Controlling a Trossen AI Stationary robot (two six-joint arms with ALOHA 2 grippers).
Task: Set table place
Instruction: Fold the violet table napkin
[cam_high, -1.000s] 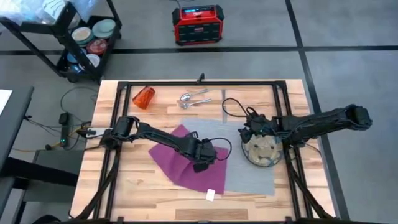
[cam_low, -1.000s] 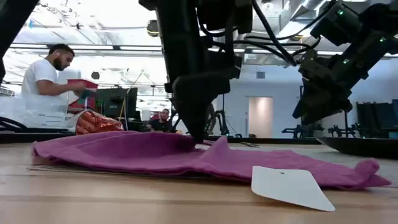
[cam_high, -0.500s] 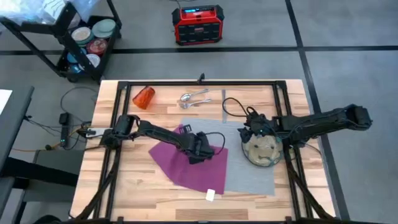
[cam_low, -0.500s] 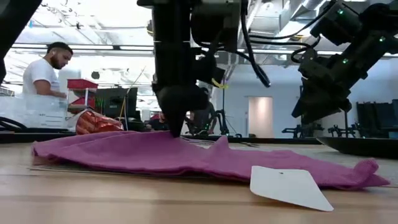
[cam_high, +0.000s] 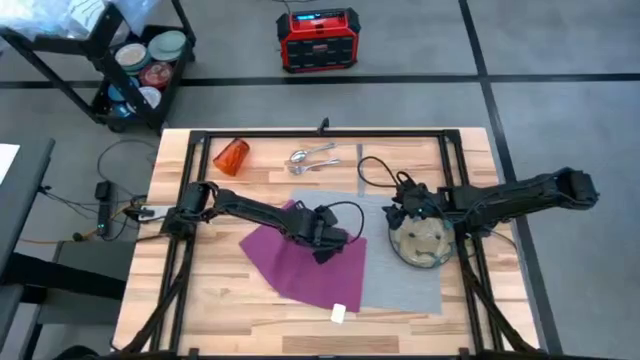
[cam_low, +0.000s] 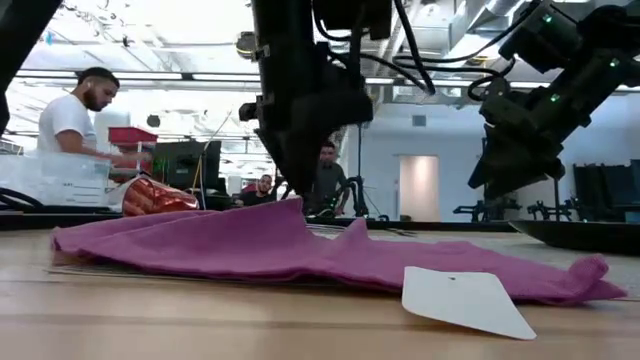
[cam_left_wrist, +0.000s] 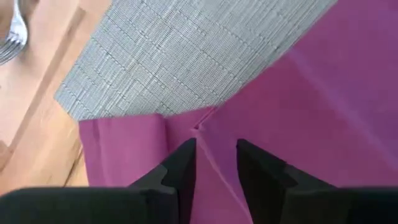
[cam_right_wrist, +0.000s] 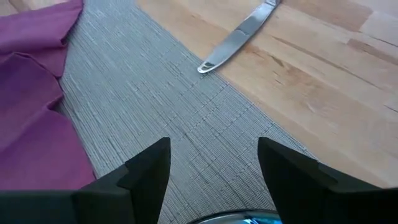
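The magenta napkin (cam_high: 298, 265) lies rumpled, partly on the wood and partly over the left part of the grey placemat (cam_high: 400, 285). My left gripper (cam_high: 327, 240) stands over the napkin's far right part, partly open, holding nothing. The patterned plate (cam_high: 425, 245) rests on the placemat's right side. My right gripper (cam_high: 403, 213) hangs open above the plate's far left rim, touching nothing. The orange cup (cam_high: 231, 156) lies on its side at the far left. The silver cutlery (cam_high: 312, 160) lies near the far edge. My left gripper holds its two fingers apart above a raised fold of the napkin (cam_left_wrist: 214, 163), coming from above and pointing down. The cloth rises to a small peak (cam_low: 292, 207) under the fingertips. The rest of the napkin stays slack on the table and placemat.
A white card (cam_high: 339, 313) lies on the napkin's near corner. The black rail frame (cam_high: 330, 131) edges the table. On the floor beyond it are a red box (cam_high: 318, 38) and a cart (cam_high: 140, 60). A person (cam_low: 70, 120) stands in the room behind.
My left gripper has moved toward the table's far edge across the napkin and has risen a little. The cloth under it, already raised before, now stands up in a slightly higher peak, and the napkin's right corner has drawn in. The rest has stayed put.
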